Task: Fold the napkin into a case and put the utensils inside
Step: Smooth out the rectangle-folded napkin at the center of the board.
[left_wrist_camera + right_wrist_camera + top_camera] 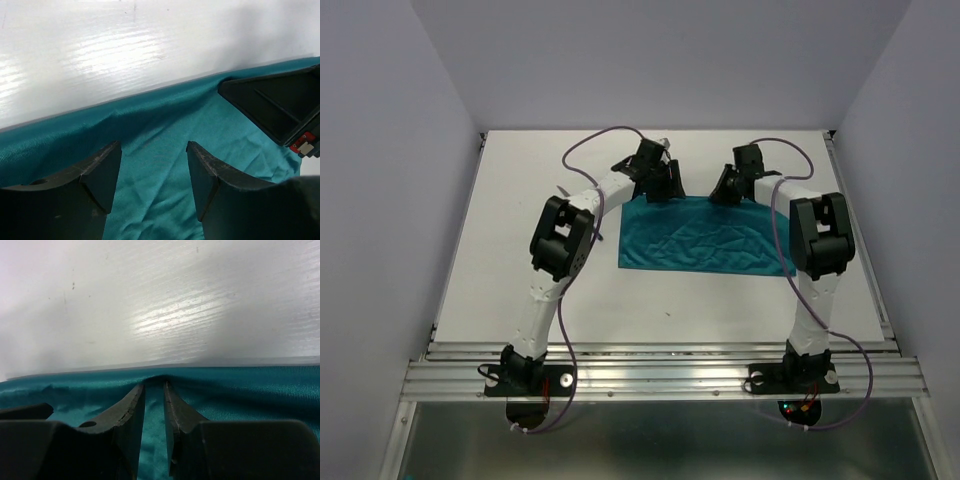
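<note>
Teal napkin [705, 238] lay spread flat and wrinkled mid-table [520, 290], well short of a narrow case. Left gripper [152, 150] hung over the cloth near its far edge, jaws wide, holding nothing. Right gripper [155, 385] stood narrow, at the far hem. Utensils not made out. Judged early: folding barely begun, loading all left.

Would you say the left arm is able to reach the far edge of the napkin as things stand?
Probably yes: the left pincer is open right over the far edge of the napkin, with nothing between them. The right pincer is at that edge further along, clear of it.
</note>
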`<control>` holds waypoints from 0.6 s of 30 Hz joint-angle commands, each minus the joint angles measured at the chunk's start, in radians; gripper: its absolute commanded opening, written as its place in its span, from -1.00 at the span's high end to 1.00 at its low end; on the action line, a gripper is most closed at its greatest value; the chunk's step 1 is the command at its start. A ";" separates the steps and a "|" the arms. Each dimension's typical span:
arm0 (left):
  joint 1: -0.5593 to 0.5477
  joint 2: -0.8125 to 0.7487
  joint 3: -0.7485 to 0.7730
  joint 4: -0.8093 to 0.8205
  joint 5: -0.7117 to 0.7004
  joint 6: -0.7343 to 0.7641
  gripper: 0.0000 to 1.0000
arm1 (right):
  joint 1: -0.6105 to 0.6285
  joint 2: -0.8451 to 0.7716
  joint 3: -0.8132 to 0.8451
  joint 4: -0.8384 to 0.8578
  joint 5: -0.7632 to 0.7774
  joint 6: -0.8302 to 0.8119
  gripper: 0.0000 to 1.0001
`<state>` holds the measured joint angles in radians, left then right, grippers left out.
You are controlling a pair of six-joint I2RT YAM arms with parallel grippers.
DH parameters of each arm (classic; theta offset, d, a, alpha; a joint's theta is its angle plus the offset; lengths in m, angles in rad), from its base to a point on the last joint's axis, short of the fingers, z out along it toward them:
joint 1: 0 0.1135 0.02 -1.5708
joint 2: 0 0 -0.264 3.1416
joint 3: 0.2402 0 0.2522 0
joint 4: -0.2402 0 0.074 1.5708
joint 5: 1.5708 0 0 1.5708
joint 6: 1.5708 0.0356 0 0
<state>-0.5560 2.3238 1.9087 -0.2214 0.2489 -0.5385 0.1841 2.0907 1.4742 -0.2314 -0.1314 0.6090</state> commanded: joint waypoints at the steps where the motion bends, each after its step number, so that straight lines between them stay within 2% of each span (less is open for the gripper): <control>1: 0.021 0.011 0.072 0.044 0.024 -0.017 -0.32 | 0.000 0.025 0.066 0.009 0.025 -0.003 0.46; 4: 0.033 0.037 0.075 0.024 0.003 -0.002 -0.31 | 0.000 0.037 0.080 -0.005 0.062 -0.023 0.46; 9: 0.054 0.025 -0.006 0.036 -0.010 0.005 -0.30 | -0.012 0.026 0.057 -0.020 0.090 -0.046 0.45; 13: 0.076 0.002 -0.086 0.056 -0.013 0.012 -0.30 | -0.057 -0.007 0.012 -0.022 0.108 -0.052 0.45; 18: 0.087 -0.010 -0.114 0.057 -0.020 0.023 -0.30 | -0.116 -0.044 -0.043 -0.022 0.127 -0.074 0.45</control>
<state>-0.4900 2.3524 1.8389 -0.1184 0.2676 -0.5472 0.1295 2.1048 1.4723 -0.2462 -0.0597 0.5709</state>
